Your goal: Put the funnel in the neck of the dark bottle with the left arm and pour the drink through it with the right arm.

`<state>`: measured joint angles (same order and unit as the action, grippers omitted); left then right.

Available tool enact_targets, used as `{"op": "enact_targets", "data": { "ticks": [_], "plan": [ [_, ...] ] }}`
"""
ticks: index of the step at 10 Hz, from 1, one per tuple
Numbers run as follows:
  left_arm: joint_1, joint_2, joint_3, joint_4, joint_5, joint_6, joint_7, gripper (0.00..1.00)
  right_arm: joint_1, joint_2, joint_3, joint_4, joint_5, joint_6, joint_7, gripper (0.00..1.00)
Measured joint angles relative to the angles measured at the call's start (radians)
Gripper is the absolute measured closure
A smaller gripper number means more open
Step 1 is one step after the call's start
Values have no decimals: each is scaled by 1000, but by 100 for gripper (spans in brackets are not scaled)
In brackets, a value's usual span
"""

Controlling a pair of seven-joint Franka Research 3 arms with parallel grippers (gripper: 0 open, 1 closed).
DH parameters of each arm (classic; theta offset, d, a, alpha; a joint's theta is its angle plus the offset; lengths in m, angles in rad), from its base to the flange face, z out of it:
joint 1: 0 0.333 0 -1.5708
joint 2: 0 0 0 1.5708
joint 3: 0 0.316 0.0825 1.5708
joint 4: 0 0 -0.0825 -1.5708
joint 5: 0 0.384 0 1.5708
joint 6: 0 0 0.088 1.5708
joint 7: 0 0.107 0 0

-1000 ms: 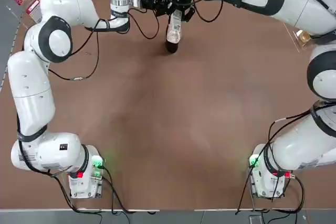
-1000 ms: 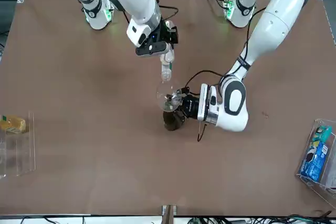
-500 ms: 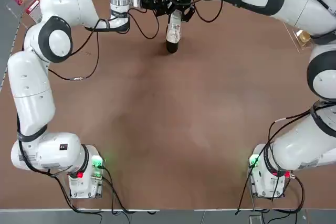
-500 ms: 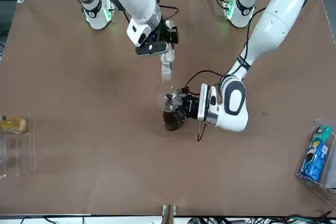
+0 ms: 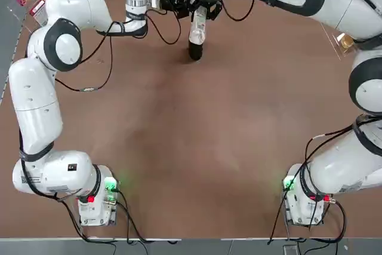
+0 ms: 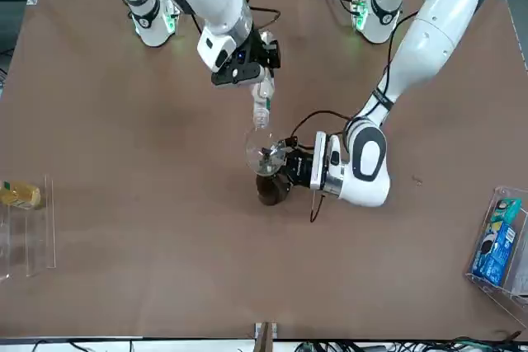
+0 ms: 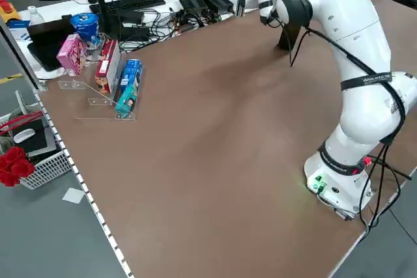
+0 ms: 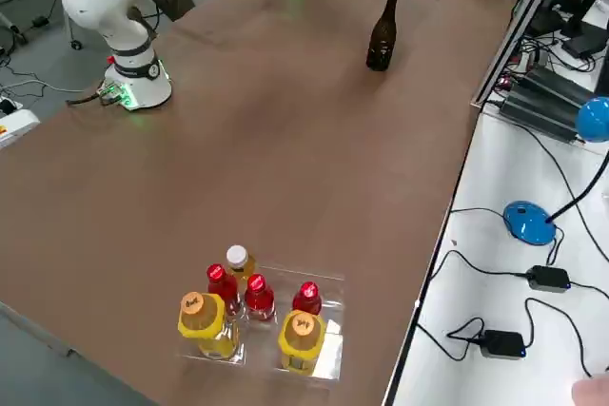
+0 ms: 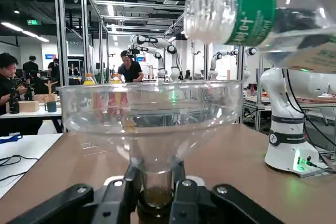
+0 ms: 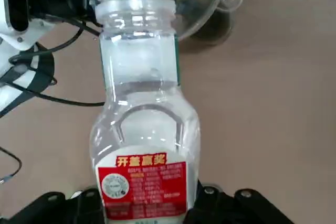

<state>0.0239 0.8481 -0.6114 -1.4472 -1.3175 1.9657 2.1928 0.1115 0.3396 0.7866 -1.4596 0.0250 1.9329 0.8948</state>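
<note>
The dark bottle (image 6: pixel 271 190) stands upright near the table's far edge, also visible from the right side (image 8: pixel 383 35). The clear funnel (image 6: pixel 262 152) sits in its neck. My left gripper (image 6: pixel 289 166) is shut on the funnel's spout (image 9: pixel 152 111), just above the bottle's mouth, with a finger (image 9: pixel 122 195) on either side. My right gripper (image 6: pixel 261 88) is shut on the drink (image 6: pixel 261 110), a small clear uncapped bottle. It is held about level over the funnel's bowl (image 10: pixel 210 1). The drink's open mouth (image 9: pixel 202 11) hangs just above the rim.
A clear tray (image 8: pixel 324 354) with red and yellow-orange bottles lies at the table's right edge. Snack boxes in clear holders (image 7: pixel 120 79) stand at the left edge. Cables trail from the left wrist (image 5: pixel 95 88). People and other robots show far behind.
My right gripper has risen slightly with the drink still held about level over the funnel. The left gripper, funnel and dark bottle have not moved.
</note>
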Motion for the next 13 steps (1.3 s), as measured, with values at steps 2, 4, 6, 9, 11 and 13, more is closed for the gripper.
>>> {"op": "enact_targets", "data": {
  "ticks": [2, 4, 6, 9, 11, 13],
  "plan": [
    [-1, 0, 0, 0, 0, 0, -1, 66, 0, -5, 0, 7, -64, 1, 0, 54],
    [-6, 2, 2, 0, 0, 4, -10, 40, -1, -27, -6, 13, -106, 2, -16, 54],
    [-6, 9, 3, 2, 0, 5, -35, 10, -4, -59, -53, 11, -111, 1, -116, 53],
    [1, 10, 4, 11, 38, 6, -36, 0, -12, -107, -190, 6, -77, -7, -385, 53],
    [35, 10, 5, 16, 98, 5, -32, 0, -14, -138, -327, -16, 40, -7, -627, 53],
    [83, 10, 4, 24, 144, -54, -19, 0, -18, -155, -462, -40, 147, -7, -874, 53]
  ]
}}
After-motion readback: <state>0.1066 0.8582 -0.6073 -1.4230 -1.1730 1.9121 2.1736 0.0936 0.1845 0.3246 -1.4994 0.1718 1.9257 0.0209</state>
